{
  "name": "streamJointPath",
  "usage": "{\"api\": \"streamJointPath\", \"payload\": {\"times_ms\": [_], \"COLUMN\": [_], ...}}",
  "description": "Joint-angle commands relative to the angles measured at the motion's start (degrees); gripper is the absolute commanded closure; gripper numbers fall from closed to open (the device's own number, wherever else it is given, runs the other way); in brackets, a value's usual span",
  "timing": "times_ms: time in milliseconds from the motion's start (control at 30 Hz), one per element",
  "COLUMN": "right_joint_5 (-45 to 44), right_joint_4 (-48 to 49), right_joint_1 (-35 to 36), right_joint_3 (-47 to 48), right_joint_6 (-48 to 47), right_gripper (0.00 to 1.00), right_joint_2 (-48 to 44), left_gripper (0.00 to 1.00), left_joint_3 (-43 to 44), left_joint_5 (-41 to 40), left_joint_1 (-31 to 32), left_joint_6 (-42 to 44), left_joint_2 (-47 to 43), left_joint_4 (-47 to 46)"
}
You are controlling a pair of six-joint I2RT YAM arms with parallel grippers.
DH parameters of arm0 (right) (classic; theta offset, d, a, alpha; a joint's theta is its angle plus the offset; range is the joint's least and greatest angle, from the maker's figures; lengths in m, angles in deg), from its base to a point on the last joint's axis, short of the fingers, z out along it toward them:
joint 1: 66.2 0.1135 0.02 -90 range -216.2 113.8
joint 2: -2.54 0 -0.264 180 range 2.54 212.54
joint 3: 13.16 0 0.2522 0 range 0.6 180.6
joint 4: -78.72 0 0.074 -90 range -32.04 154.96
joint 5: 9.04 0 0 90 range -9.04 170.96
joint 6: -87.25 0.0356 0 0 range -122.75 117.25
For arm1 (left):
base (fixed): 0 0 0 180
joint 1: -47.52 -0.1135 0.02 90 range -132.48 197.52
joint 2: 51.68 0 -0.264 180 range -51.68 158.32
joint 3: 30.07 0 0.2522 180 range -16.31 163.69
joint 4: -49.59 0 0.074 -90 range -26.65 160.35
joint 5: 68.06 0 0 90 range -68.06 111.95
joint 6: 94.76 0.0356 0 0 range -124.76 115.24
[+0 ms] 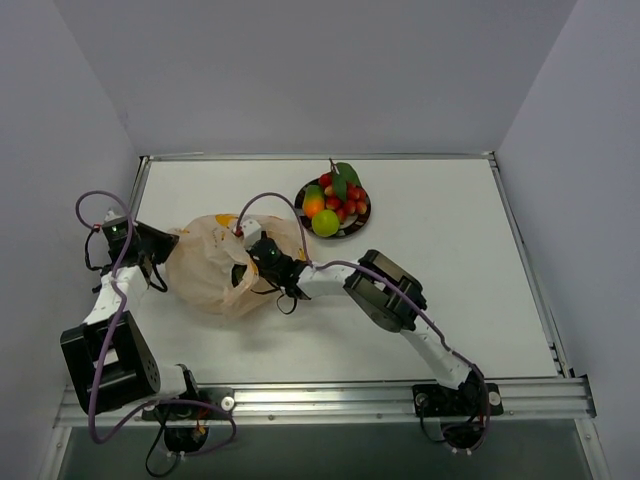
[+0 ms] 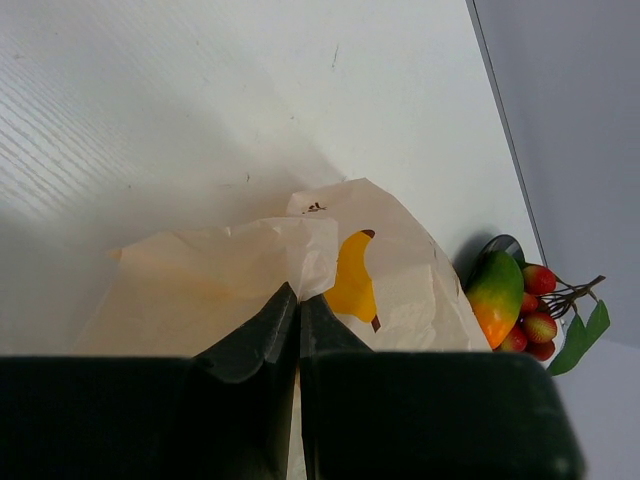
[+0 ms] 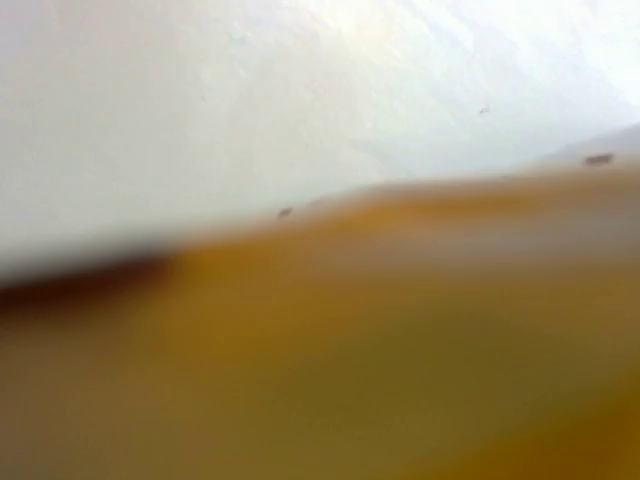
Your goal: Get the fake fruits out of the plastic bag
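The peach-tan plastic bag [image 1: 212, 265] lies crumpled left of the table's middle. My left gripper [image 1: 166, 247] is at the bag's left edge. In the left wrist view its jaws are shut on a fold of the bag [image 2: 310, 255], with the gripper's tip [image 2: 298, 292] at that fold. My right gripper [image 1: 256, 266] reaches into the bag's mouth from the right, and its fingertips are hidden by the plastic. The right wrist view is a yellow-orange blur below a pale surface. The mango [image 1: 314, 202], red berries [image 1: 347, 199] and a lime-green ball [image 1: 325, 222] lie on the plate [image 1: 362, 222].
The dark-rimmed plate stands behind and to the right of the bag; its rim [image 2: 497, 243], the mango [image 2: 494, 292] and the berries [image 2: 536, 312] show in the left wrist view. Grey walls enclose the white table [image 1: 450, 230]. A metal rail [image 1: 330, 400] runs along the near edge.
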Motion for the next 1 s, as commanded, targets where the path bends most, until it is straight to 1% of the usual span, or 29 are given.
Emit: {"api": "streamJointPath", "payload": {"times_ms": [0,33,100,133,200,267,333,367,467,533,567,667,733,767,800,833,867,900,933,967], "right_joint_5": [-2.08,-2.17,-2.43,-2.26,-1.04,-0.59,-0.68,-0.68,-1.46,-2.86,-3.05,-6.64,-7.35,-8.31,-8.76,-9.37,-10.42,-10.43,-9.91,-9.03], "right_joint_4": [-0.40,-0.31,0.56,1.09,4.06,5.74,6.36,6.63,6.54,6.02,5.23,4.17,3.56,2.77,2.15,1.80,1.19,0.75,0.65,0.91], "right_joint_1": [0.24,0.16,0.24,0.24,0.42,0.77,1.47,1.65,1.83,1.83,1.83,1.65,1.30,0.69,0.16,-0.54,-2.55,-4.05,-5.71,-9.56], "right_joint_3": [3.75,4.02,3.76,3.06,-0.52,-2.91,-5.99,-6.95,-10.12,-11.79,-13.36,-16.88,-18.29,-19.35,-19.88,-20.41,-21.72,-22.43,-23.30,-24.27], "right_joint_6": [-1.80,-1.89,-2.24,-2.42,-2.16,-1.81,-1.72,-1.72,-1.02,-0.67,-0.23,0.22,0.04,-0.22,-1.27,-2.06,-2.94,-3.30,-2.69,-1.73], "right_gripper": [0.05,0.17,0.32,0.47,0.58,0.59,0.60,0.60,0.61,0.66,0.67,0.67,0.68,0.67,0.67,0.67,0.67,0.68,0.69,0.70], "right_joint_2": [0.37,0.19,-1.20,-2.00,-5.67,-9.80,-12.54,-15.34,-20.26,-22.47,-23.53,-27.31,-30.47,-32.57,-33.72,-34.60,-36.35,-37.24,-38.21,-40.04], "left_gripper": [0.97,0.98,0.98,0.98,0.98,0.98,0.98,0.97,0.98,0.98,0.98,0.98,0.96,0.91,0.83,0.61,0.46,0.33,0.15,0.09], "left_joint_3": [0.94,0.68,0.68,0.77,1.03,0.77,0.85,1.90,3.49,4.89,5.33,6.92,7.79,7.89,7.89,7.97,7.89,7.80,7.80,7.89], "left_joint_5": [-0.12,-0.21,-0.82,-1.69,-3.36,-6.86,-8.11,-8.99,-9.44,-10.31,-10.66,-10.93,-11.19,-11.28,-11.19,-10.93,-10.76,-10.75,-10.41,-10.14], "left_joint_1": [0.30,0.21,0.12,0.03,-0.32,-0.32,-0.41,-0.41,-0.49,-0.67,-0.76,-1.02,-1.11,-1.37,-1.46,-1.55,-1.55,-1.55,-1.46,-1.29], "left_joint_6": [-0.66,-0.74,-0.66,-0.57,-0.39,-1.53,-2.24,-2.50,-1.98,-1.54,-1.27,-0.92,-1.01,-1.53,-1.88,-2.15,-2.24,-2.24,-2.24,-2.24], "left_joint_2": [-1.30,-1.22,-1.48,-1.83,-2.53,-4.20,-4.64,-4.29,-2.46,-1.66,-1.22,-0.60,-0.95,-1.30,-1.82,-3.31,-4.37,-5.34,-7.26,-8.32], "left_joint_4": [-1.89,-1.98,-1.72,-1.46,-0.23,-1.09,-1.54,-1.45,-0.40,0.56,0.92,1.80,2.41,4.07,4.69,4.96,4.88,4.79,4.70,4.87]}}
